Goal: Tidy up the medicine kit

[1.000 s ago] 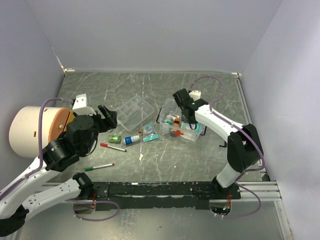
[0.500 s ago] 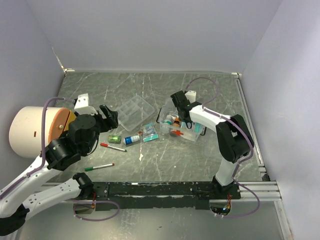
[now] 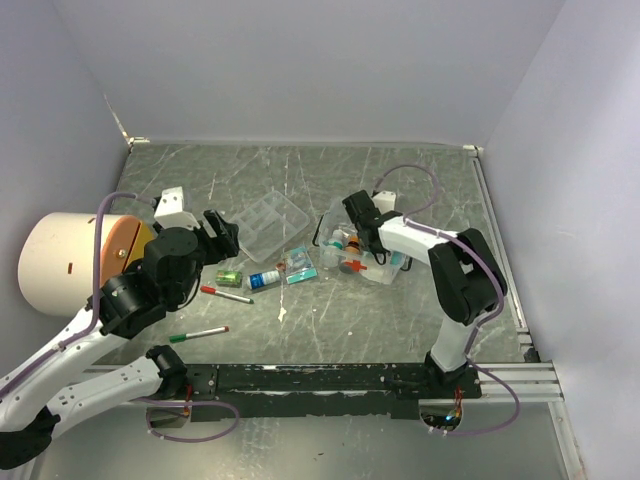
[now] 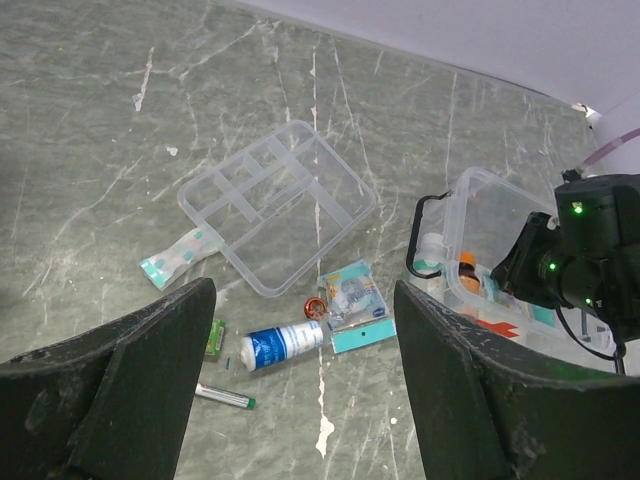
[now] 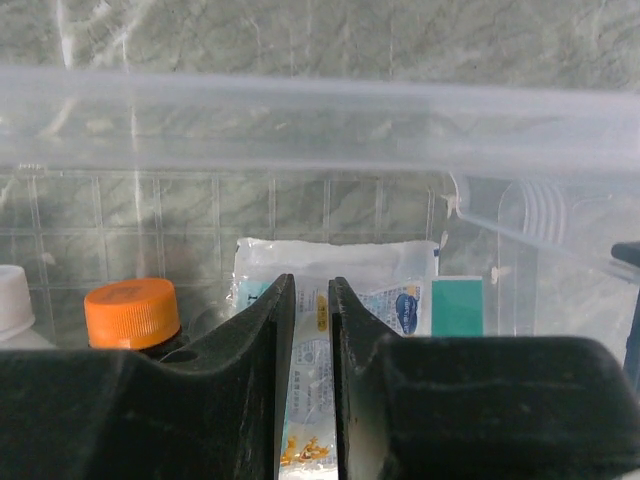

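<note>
Top view: job looks maybe half done. Box (image 3: 362,262) mid-table, few bits inside. Tray (image 3: 268,222), bottle (image 3: 264,279), packet (image 3: 300,265) loose on table left of it. Left gripper (image 3: 220,232) wide open, empty, hovers by tray. Right gripper (image 3: 358,222) down in box.

Left wrist: loose stuff below spread jaws, nothing touched.

Right wrist: jaws nearly shut, thin slit over sachet (image 5: 340,262) beside orange-cap bottle (image 5: 128,305). Pinching it? Can't tell.

The right gripper (image 5: 311,288) is covering much of a white packet (image 5: 345,260), so whether it is pinching it is not showing; a white-capped bottle (image 5: 10,305) is running off the picture's left edge.
</note>
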`<state>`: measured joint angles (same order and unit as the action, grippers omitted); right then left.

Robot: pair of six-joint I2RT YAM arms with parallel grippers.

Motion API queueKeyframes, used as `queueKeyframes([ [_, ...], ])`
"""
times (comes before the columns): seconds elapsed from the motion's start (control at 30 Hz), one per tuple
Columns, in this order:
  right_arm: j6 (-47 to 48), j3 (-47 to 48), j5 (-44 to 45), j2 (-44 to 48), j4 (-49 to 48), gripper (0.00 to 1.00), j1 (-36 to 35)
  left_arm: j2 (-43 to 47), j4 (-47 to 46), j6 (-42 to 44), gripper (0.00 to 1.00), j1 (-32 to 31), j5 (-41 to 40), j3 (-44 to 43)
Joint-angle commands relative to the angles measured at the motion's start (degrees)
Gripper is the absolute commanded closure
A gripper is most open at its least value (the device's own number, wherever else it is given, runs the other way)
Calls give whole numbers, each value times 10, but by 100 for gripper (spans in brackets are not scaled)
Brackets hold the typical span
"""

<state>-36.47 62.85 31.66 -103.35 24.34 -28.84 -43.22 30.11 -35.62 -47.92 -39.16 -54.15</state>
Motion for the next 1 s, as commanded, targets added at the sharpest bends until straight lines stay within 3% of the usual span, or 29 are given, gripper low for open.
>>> queueKeyframes([
  [0.0, -37, -24, -21, 36, 24, 80, 3, 1, -15, -6, 17, 2, 6, 4],
  [0.23, -34, 10, 9, 86, 53, 79, 3, -1, -15, -6, 17, 2, 13, 3],
  [0.43, -7, 51, -10, 144, 60, 68, -1, -1, -10, -9, 17, 2, 7, 1],
  [0.67, 43, 80, -51, 195, 23, 51, -101, 0, -2, -16, 16, 2, -9, -1],
  [0.97, 95, 121, -145, 137, -27, 41, -185, 1, 31, -47, 16, 3, -58, -5],
])
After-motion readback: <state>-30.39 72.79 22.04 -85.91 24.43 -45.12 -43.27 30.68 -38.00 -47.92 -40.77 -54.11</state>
